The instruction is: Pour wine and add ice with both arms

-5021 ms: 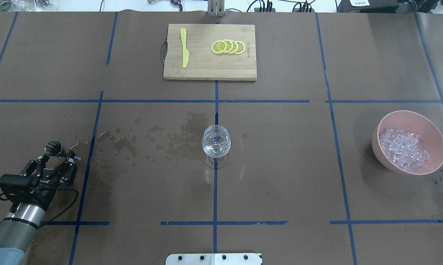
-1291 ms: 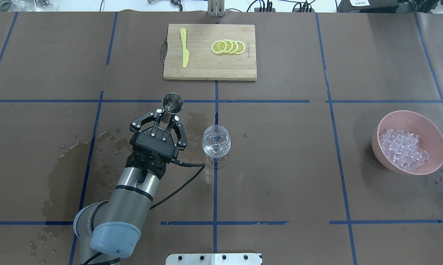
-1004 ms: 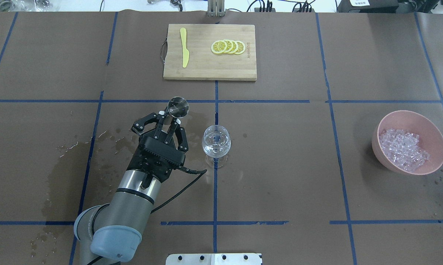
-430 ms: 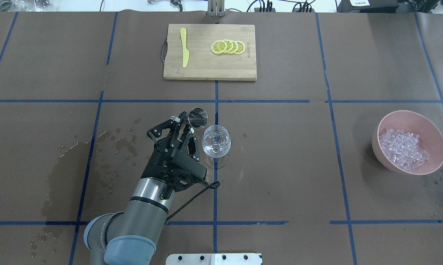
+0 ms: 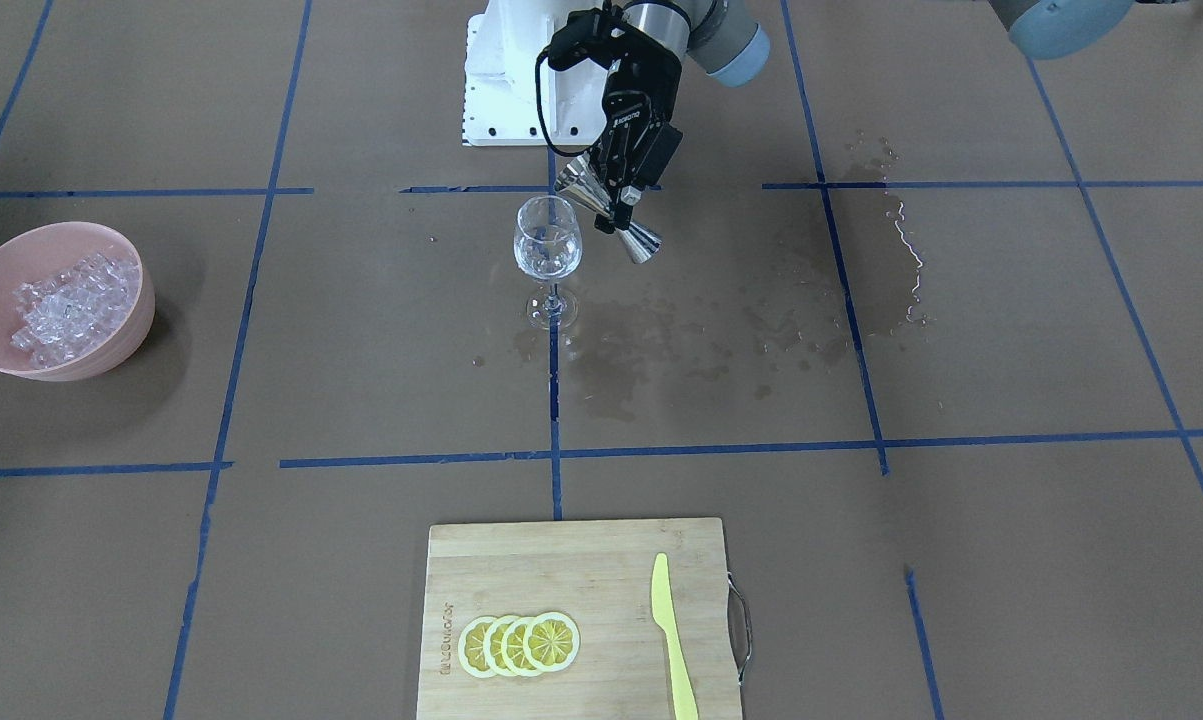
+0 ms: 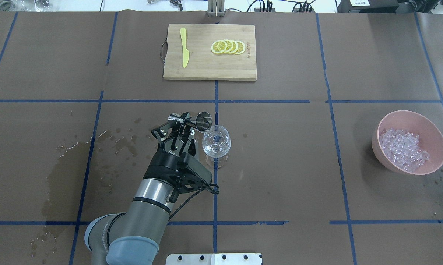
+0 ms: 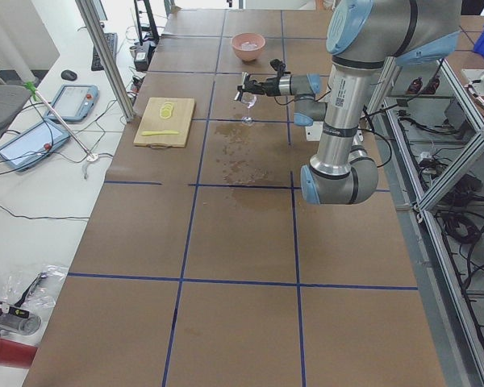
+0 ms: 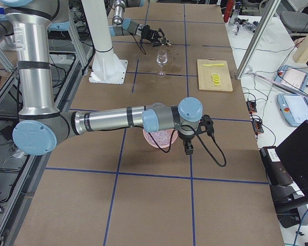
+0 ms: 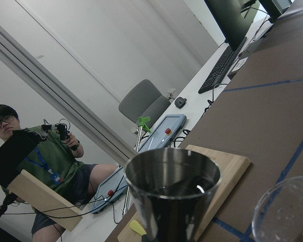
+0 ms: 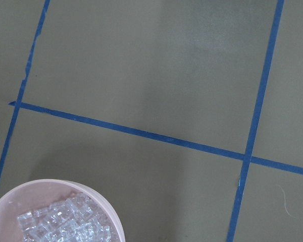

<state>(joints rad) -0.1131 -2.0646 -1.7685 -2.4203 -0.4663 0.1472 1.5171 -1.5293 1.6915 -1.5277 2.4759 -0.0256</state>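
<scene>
Tipped further toward the clear stemmed glass (image 6: 216, 141), the steel jigger (image 6: 203, 122) sits pinched in the left claw (image 6: 187, 125), glassy ice (image 6: 403, 146) cubes heaped in the round pink bowl (image 6: 380, 152); the right claw (image 8: 187, 147) hovers near it, open or shut I cannot tell.

jigger (image 6: 203, 122) tipped further, nearer wine glass (image 6: 216, 141)

Left claw (image 6: 187, 125) clamped, tilted; right arm (image 8: 113, 119) extended.
</scene>
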